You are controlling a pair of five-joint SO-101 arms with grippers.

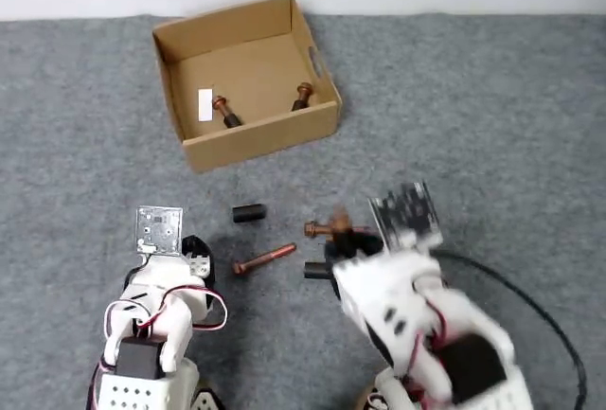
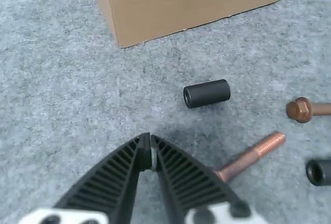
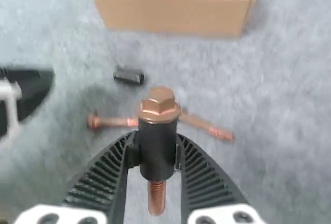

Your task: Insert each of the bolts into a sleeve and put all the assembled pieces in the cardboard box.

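While holding the sleeve (image 3: 155,151) clenched in the right gripper (image 3: 154,140), avoid tilting and so losing the loose bolt (image 3: 159,109).

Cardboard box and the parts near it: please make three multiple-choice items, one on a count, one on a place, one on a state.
1. How many assembled pieces lie in the cardboard box? A) none B) two C) four
2. Where is the loose black sleeve nearest the box? A) on the grey carpet before the box B) inside the box C) on the box's rim
3. What does the right gripper hold? A) nothing B) a bare bolt C) a sleeve with a bolt through it
Key: 1 B, two copper heads on dark sleeves show inside; 2 A, it lies free on the carpet; 3 C, the bolt head sits above the clamped sleeve.
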